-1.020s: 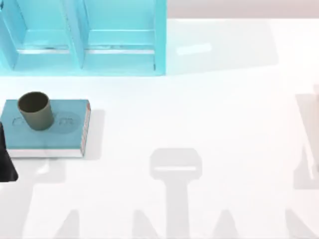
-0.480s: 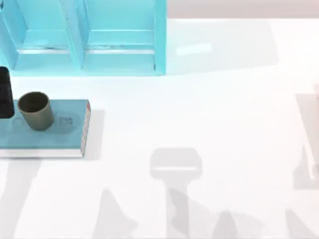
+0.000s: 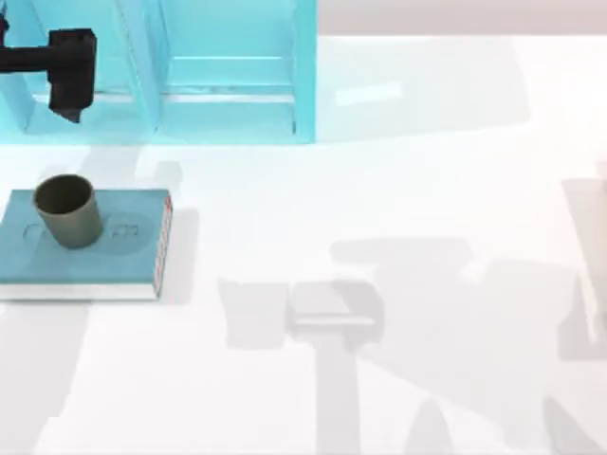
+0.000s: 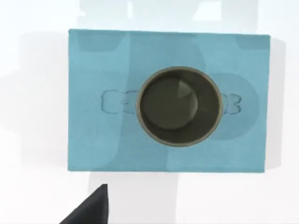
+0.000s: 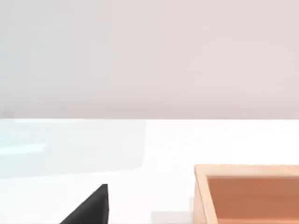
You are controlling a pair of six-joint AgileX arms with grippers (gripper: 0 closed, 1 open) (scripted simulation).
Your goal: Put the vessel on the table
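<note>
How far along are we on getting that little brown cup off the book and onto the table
Nothing is finished yet. The vessel stands upright on the teal book, not on the table. In hand: the left arm is up above the teal book, its wrist camera looking straight down into the vessel. Left: grasp, lift and set it on the table.

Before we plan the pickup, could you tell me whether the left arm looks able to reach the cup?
Probably yes: the left gripper hangs above the cup, which stands upright and unobstructed on the book.
</note>
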